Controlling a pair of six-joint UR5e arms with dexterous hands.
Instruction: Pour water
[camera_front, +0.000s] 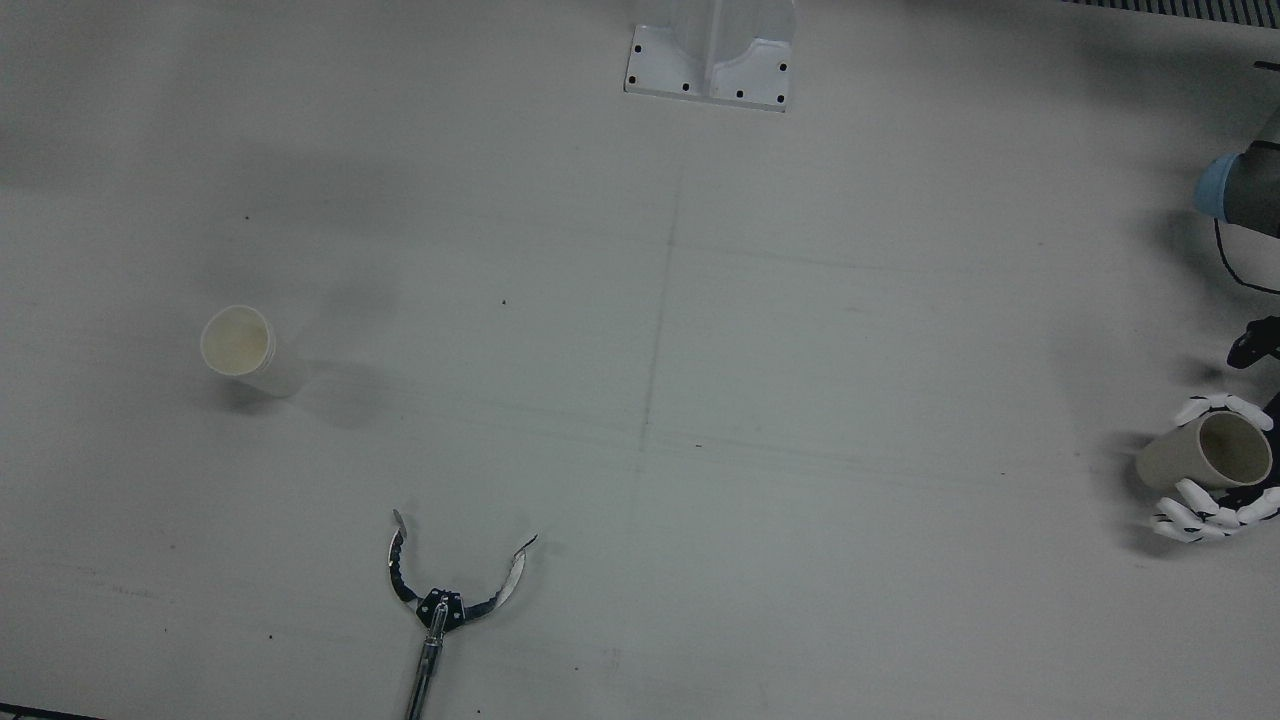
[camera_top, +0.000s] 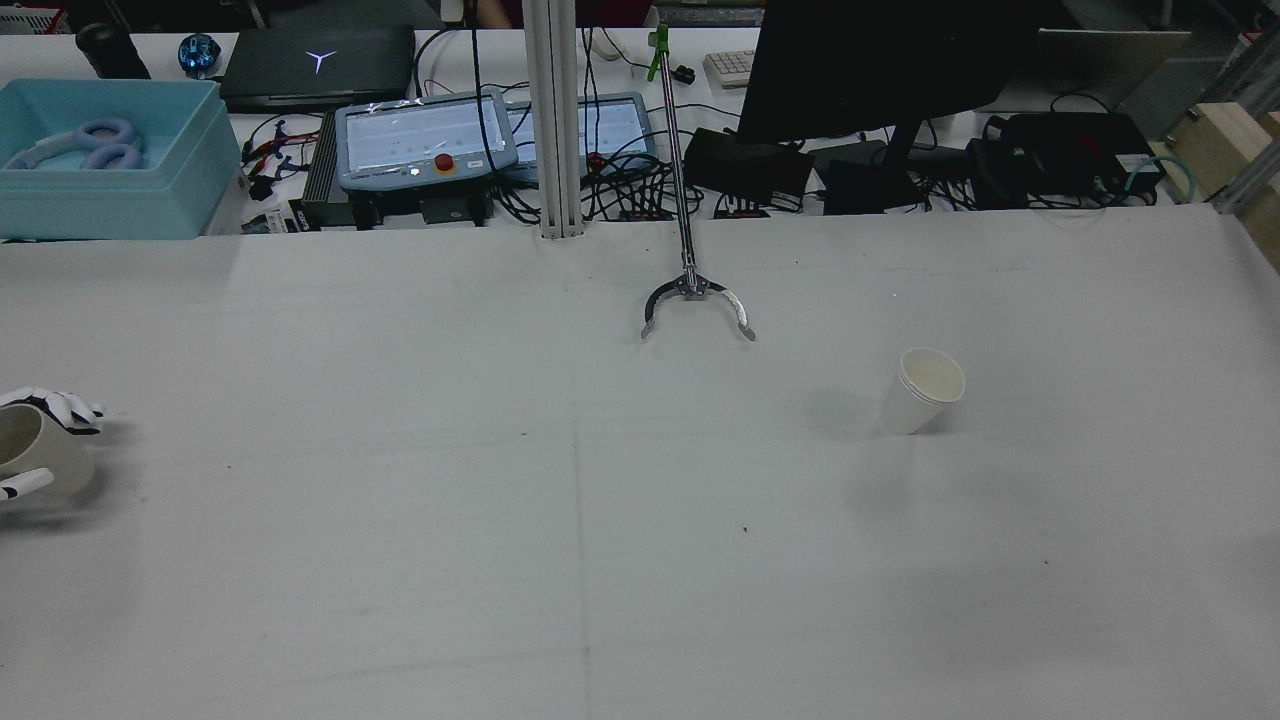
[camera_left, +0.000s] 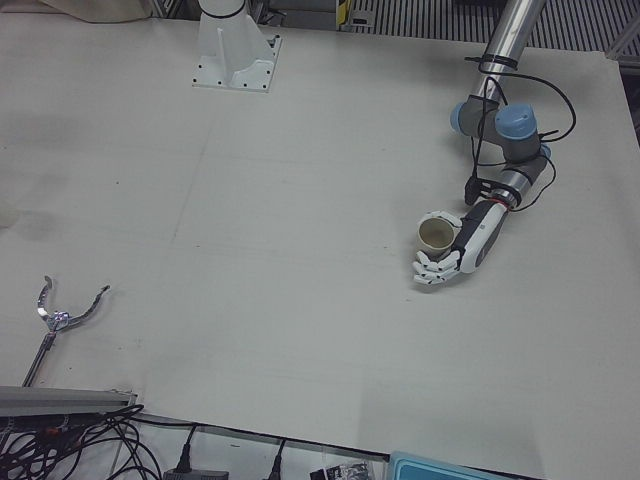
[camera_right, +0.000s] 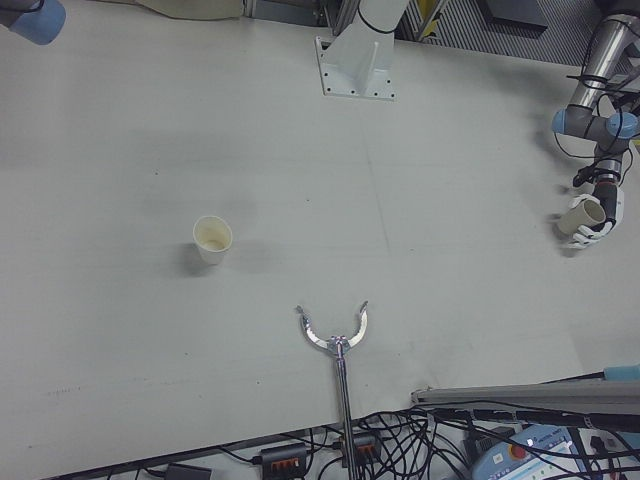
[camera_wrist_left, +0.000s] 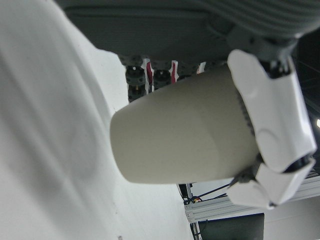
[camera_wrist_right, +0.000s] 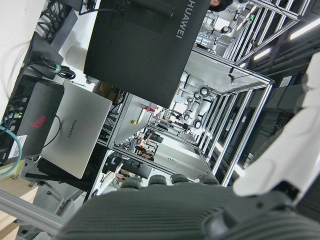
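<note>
left robot hand (camera_front: 1215, 470) cropped, gripping cup (camera_front: 1200, 455)

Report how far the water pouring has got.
Done: the left robot hand has grasped one paper cup and holds it tilted over the table. In hand: carrying it. Left: crossing the table to the second cup, which stands upright far off, and pouring. No water can be made out in either.

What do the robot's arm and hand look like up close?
The left arm is a silver-grey tube with light blue caps on its joints and a thin black cable looping alongside. The left hand has white finger shells over black parts, on a dark wrist. The right hand barely shows: white shells and grey ribbing.
</note>
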